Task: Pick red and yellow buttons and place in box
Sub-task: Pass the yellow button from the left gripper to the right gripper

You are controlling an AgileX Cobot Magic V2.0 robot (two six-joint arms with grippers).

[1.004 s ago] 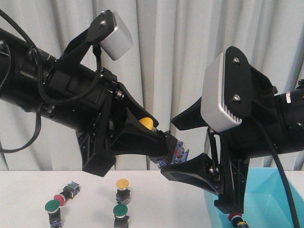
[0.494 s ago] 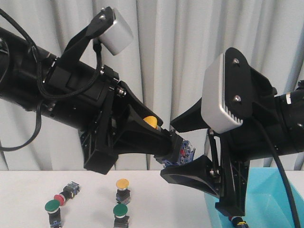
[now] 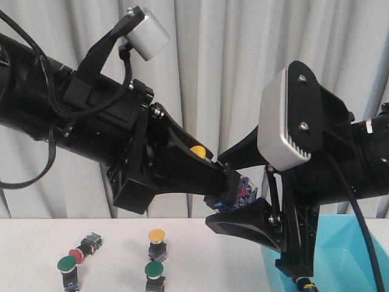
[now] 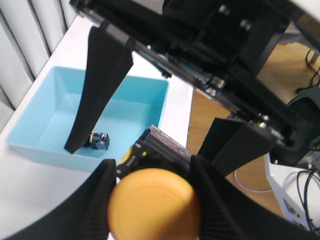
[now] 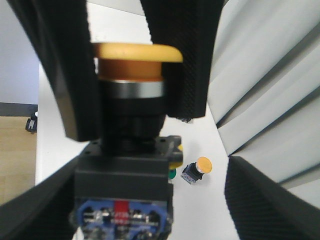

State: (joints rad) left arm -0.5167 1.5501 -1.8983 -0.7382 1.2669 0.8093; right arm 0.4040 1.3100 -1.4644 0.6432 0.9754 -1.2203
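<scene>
Left gripper (image 3: 228, 185) clamped on a yellow button (image 3: 197, 151), held high above the table (image 3: 200, 255); cap sits back between the fingers (image 4: 220, 200), terminal end poking out toward the right gripper (image 3: 240, 185). Right gripper's jaws spread wide, one finger above and one below the terminal end, holding nothing. Box (image 3: 340, 243) under the right arm, one button (image 4: 99, 140) inside. Beside the box on the table: another yellow button (image 3: 157, 241), a red one (image 3: 82, 248), two green (image 3: 68, 269).

Front camera faces forward over the table (image 3: 36, 249); wrist cameras (close-up) share its held button (image 4: 154, 209).
</scene>
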